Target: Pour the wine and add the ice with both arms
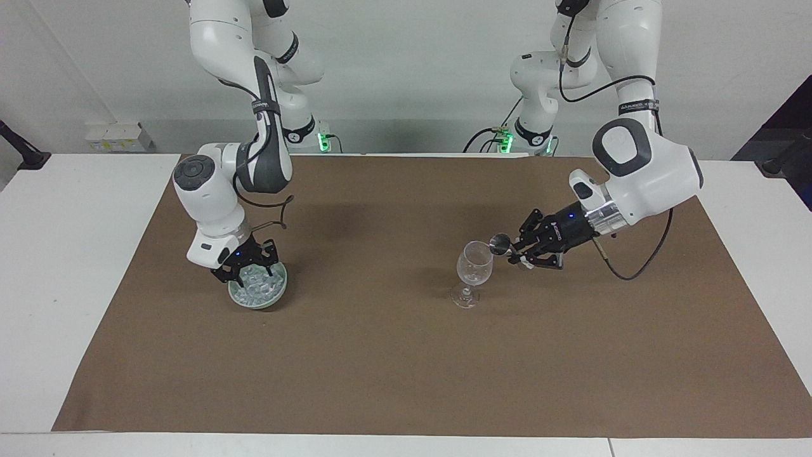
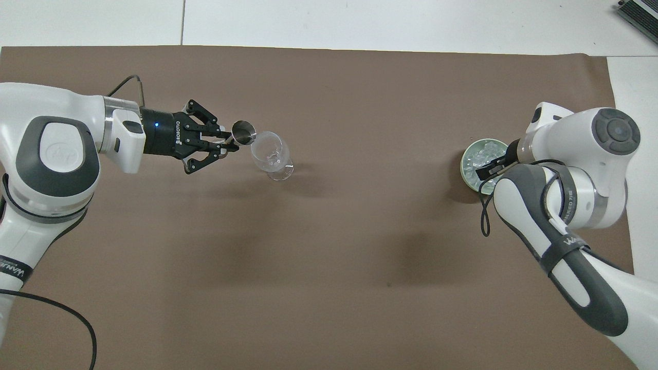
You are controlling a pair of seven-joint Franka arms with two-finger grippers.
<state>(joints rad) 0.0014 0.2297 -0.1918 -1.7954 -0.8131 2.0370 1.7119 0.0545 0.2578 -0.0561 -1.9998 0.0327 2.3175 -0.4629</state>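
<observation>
Glassy little cubes of ice (image 1: 257, 284) sit heaped in a pale green bowl (image 1: 276, 294) on the brown mat (image 1: 380, 355) toward the right arm's end of the counter (image 1: 57, 254). Right hand (image 1: 246, 270) hangs just over the heap, fingers spread. Over at the clear stemmed glass (image 1: 473, 270), left hand (image 1: 521, 250) is clamped on a small metal cup (image 1: 500, 242), tipped at the rim.

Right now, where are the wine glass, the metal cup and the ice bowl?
wine glass (image 1: 475, 263), facing view, on its bowl.
metal cup (image 2: 242, 131), overhead view, on its open mouth.
ice bowl (image 1: 257, 303), facing view, on its outer rim.
</observation>
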